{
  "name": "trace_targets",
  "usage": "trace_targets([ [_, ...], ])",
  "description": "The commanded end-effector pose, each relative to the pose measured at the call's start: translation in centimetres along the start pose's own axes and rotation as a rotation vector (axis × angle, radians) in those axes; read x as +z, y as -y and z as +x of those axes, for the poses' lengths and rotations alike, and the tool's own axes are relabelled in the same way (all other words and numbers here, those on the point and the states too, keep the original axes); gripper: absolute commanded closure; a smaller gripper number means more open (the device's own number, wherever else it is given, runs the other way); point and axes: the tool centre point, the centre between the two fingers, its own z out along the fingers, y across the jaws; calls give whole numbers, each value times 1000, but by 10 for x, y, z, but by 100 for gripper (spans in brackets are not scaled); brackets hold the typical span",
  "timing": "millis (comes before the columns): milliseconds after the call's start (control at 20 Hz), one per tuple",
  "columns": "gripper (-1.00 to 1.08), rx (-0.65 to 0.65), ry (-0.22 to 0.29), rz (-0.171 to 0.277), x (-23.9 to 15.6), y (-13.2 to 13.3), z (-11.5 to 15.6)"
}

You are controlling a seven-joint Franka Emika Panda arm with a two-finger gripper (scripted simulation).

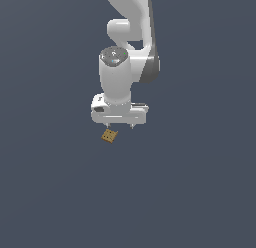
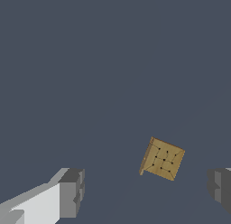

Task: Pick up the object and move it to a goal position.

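Alignment between tool (image 1: 120,126) and object (image 2: 162,159) is what the coming descent turns on. In the wrist view the small tan block with dark dots is seen between the two grey fingertips (image 2: 72,193), nearer one of them than the other and turned diagonally to the line joining them. In the exterior view it lies on the bench (image 1: 50,192) below the tool, toward that view's left. The jaws are spread wide and nothing is held; the gap above the block (hard to judge here) seems large.
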Motion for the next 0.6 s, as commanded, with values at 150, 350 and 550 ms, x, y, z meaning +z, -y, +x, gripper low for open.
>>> trace_targets([
  [150, -92, 111, 7, 3, 37, -21, -14],
  [350, -92, 215, 11, 1, 69, -40, -29],
  [550, -92, 294, 14, -4, 92, -55, -42],
])
